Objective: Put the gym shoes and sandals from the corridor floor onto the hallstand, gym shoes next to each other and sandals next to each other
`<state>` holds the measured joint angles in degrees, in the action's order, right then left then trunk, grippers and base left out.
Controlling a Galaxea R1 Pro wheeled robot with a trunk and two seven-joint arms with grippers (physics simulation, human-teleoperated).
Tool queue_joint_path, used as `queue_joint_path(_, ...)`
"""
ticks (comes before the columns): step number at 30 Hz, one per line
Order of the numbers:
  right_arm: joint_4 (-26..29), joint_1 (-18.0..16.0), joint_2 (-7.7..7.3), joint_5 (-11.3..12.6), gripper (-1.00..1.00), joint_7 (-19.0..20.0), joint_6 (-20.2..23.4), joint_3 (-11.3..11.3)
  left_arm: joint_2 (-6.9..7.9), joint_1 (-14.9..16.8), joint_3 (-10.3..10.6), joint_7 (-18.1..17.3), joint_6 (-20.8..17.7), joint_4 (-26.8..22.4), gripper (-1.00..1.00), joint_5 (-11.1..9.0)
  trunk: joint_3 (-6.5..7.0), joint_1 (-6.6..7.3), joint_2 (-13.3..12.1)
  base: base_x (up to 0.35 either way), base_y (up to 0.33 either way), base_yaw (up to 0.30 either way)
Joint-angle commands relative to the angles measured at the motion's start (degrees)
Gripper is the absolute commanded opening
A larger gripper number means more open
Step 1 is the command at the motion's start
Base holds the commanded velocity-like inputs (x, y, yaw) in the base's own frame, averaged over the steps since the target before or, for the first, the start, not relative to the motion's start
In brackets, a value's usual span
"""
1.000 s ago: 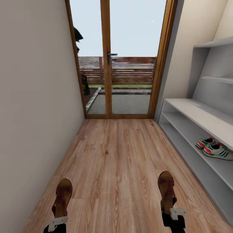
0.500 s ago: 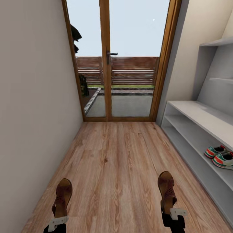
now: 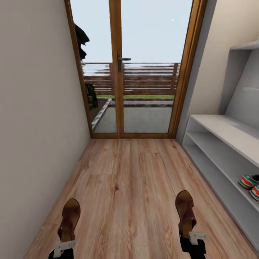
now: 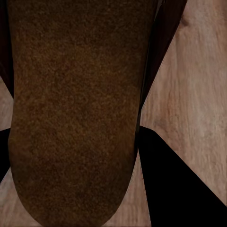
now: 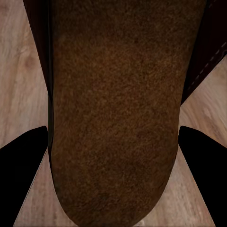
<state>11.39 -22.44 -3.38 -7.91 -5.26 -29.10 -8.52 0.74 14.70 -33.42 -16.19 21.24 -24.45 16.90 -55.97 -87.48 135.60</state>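
Note:
Each gripper holds one dark-brown sandal above the corridor floor (image 3: pixel 133 180). My left gripper (image 3: pixel 64 248) is shut on the heel of the left sandal (image 3: pixel 69 219), and my right gripper (image 3: pixel 194 239) is shut on the right sandal (image 3: pixel 185 212). Both toes point towards the door. The wrist views look onto the sandal soles (image 4: pixel 75 109) (image 5: pixel 118 109), with dark fingers (image 4: pixel 179 184) (image 5: pixel 19 165) at the sides. The two gym shoes (image 3: pixel 249 181) sit side by side on the shelf just under the bench top of the hallstand (image 3: pixel 223 131) at the right edge, partly cut off.
A wood-framed glass door (image 3: pixel 122 72) closes the corridor's far end. A plain wall (image 3: pixel 36 126) runs along the left. The rack's staggered upper shelves (image 3: pixel 246 46) rise at the upper right. Open plank floor lies between me and the door.
The whole view has shifted: the door looks nearer, and the rack and gym shoes have slid towards the right edge. Both sandals stay held in the same place.

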Motion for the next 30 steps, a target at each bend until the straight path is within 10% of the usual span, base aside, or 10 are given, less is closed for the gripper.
queue_joint_path(1, -0.05, -0.05, 0.02, -0.61, -1.00, -0.28, -0.14, -0.27, -0.04, 0.07, -0.50, -0.43, 0.23, 0.02, -1.00, 0.50, -0.05, -0.02, 0.02, 0.340, 0.000, 0.000)
queue_joint_path(30, -0.05, -0.06, 0.04, -0.61, -1.00, -0.36, -0.09, -0.27, -0.04, 0.07, -0.50, -0.43, 0.22, 0.02, -1.00, 0.50, -0.05, -0.02, 0.02, 0.340, 0.000, 0.000)
